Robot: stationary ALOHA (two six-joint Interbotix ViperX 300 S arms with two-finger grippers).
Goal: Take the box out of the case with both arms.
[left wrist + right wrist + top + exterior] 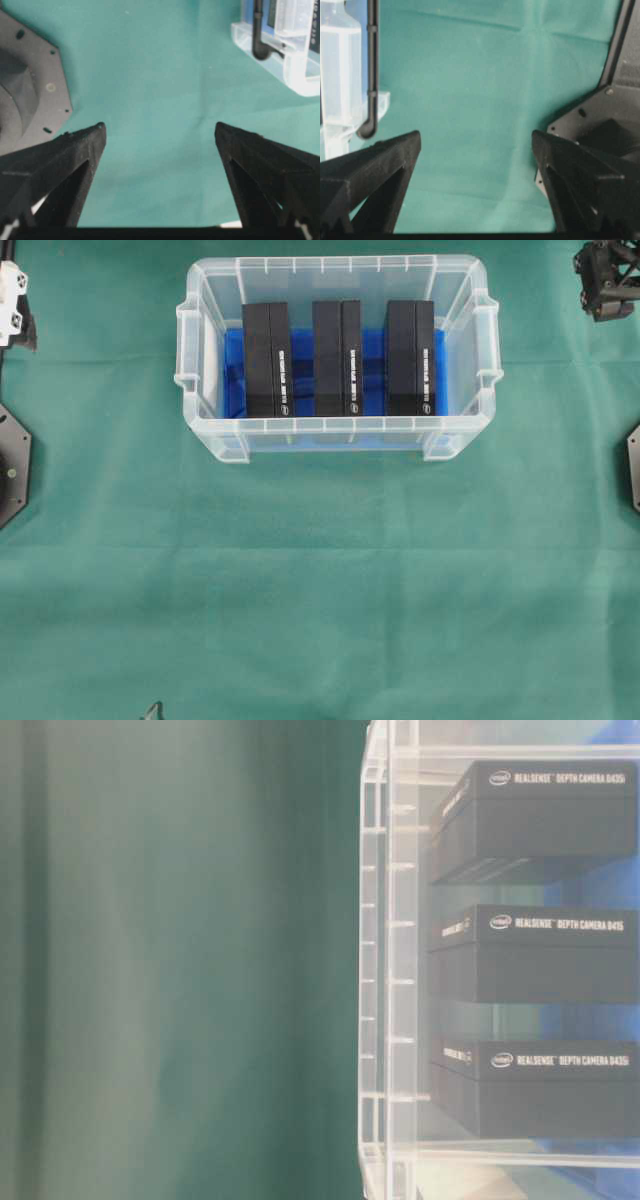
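Three boxes (266,358) stand on edge side by side in the case (338,440), none lifted yet, so the task is at its start. Both end effectors, left (160,131) and right (476,137), gape released over bare table (320,580) beside the case; next they must reach in and clamp one box between them.
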